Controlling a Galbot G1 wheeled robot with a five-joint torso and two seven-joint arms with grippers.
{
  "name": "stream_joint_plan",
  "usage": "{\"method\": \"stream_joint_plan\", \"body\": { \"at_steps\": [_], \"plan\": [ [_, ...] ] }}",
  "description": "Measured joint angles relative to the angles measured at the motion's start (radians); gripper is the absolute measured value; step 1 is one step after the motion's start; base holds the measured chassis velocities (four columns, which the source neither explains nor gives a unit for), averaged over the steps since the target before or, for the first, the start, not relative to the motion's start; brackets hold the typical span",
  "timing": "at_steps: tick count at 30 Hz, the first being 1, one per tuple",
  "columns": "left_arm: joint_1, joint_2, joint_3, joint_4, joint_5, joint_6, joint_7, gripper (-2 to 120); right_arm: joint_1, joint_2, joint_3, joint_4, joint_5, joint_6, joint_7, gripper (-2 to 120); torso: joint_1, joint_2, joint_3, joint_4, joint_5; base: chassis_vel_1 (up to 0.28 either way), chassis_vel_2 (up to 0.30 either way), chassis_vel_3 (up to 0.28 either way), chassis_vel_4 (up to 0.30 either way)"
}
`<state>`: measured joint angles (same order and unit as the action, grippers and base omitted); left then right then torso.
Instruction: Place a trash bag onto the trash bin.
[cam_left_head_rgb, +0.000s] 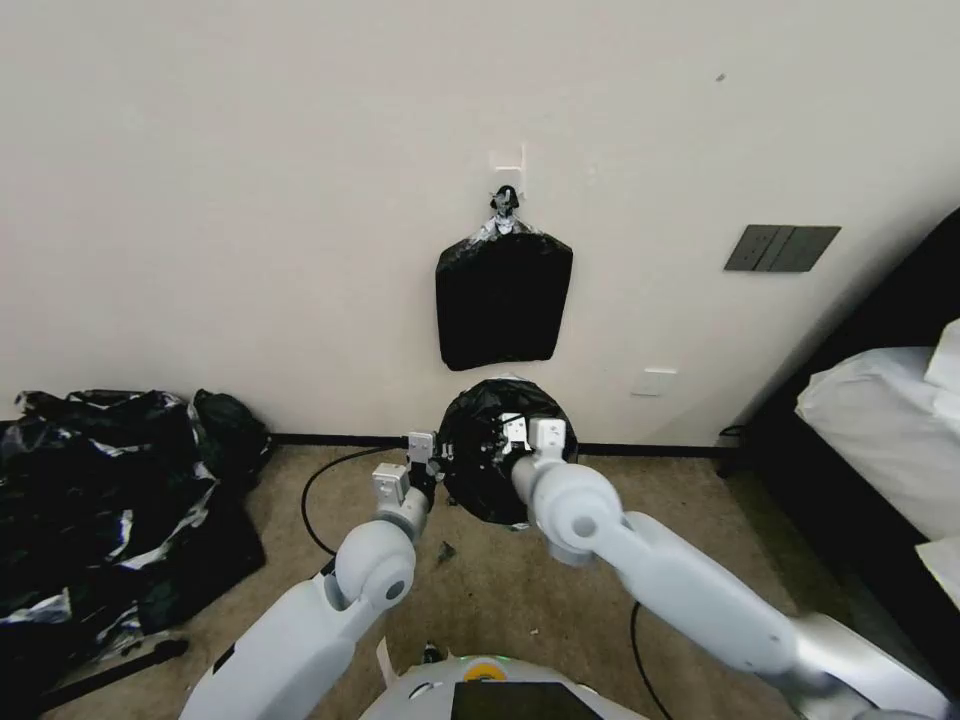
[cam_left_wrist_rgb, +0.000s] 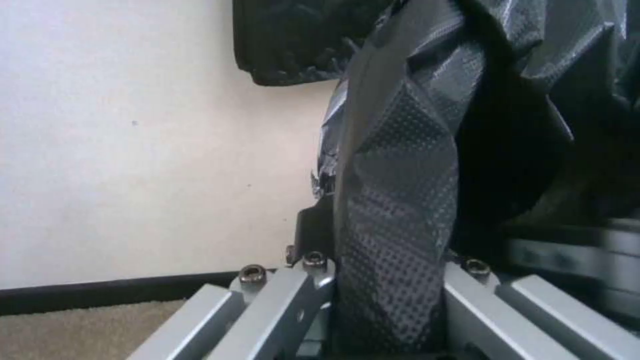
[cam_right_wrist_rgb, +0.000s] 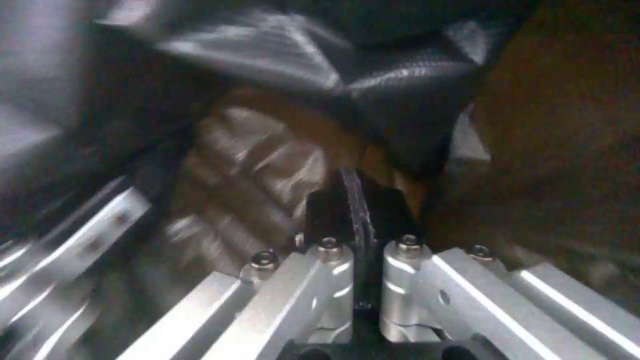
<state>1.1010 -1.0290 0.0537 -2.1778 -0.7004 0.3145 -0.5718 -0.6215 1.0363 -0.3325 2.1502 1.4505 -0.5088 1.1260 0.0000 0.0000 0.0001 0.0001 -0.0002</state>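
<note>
The trash bag (cam_left_head_rgb: 492, 440) sits as a round black bundle on the carpeted floor (cam_left_head_rgb: 700, 500) just in front of the wall (cam_left_head_rgb: 250, 200), directly beneath a flat black pack (cam_left_head_rgb: 503, 298) that hangs by its knotted top from a hook (cam_left_head_rgb: 508, 160). The bag's glossy plastic covers whatever stands under it, so the bin itself cannot be made out.

The left end effector (cam_left_head_rgb: 432, 462) is at the bag's left edge; in the left wrist view a thick fold of dimpled black film (cam_left_wrist_rgb: 393, 240) runs between its fingers (cam_left_wrist_rgb: 308, 235), which are clamped on it. The right end effector (cam_left_head_rgb: 518, 440) reaches over the top of the bundle, and the right wrist view shows its black pads (cam_right_wrist_rgb: 330, 210) pressed nearly together on a thin edge of the same film.

A black cable (cam_left_head_rgb: 322, 480) loops across the carpet just left of the left arm. Well off to the left, against the wall, lies a big heap of crumpled black plastic (cam_left_head_rgb: 110, 500). On the right stands a bed (cam_left_head_rgb: 880, 430) with white bedding, and a dark wall plate (cam_left_head_rgb: 782, 248) is mounted above it.
</note>
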Motion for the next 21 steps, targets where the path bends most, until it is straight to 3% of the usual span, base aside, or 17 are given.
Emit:
{"method": "stream_joint_plan", "body": {
  "at_steps": [8, 21],
  "plan": [
    [0.012, 0.001, -0.007, -0.026, 0.002, -0.001, 0.005, 1, 0.023, 0.059, -0.040, -0.138, -0.032, 0.013, 0.037, 0, 0.000, 0.000, 0.000, 0.0000, 0.0002, 0.000, 0.000, 0.000, 0.000],
    [0.046, -0.003, -0.006, -0.061, 0.008, -0.001, 0.027, 1, -0.011, 0.056, -0.013, -0.200, -0.060, 0.017, 0.034, 0, 0.000, 0.000, 0.000, -0.0002, 0.0002, 0.000, 0.000, 0.000, 0.000]
  ]
}}
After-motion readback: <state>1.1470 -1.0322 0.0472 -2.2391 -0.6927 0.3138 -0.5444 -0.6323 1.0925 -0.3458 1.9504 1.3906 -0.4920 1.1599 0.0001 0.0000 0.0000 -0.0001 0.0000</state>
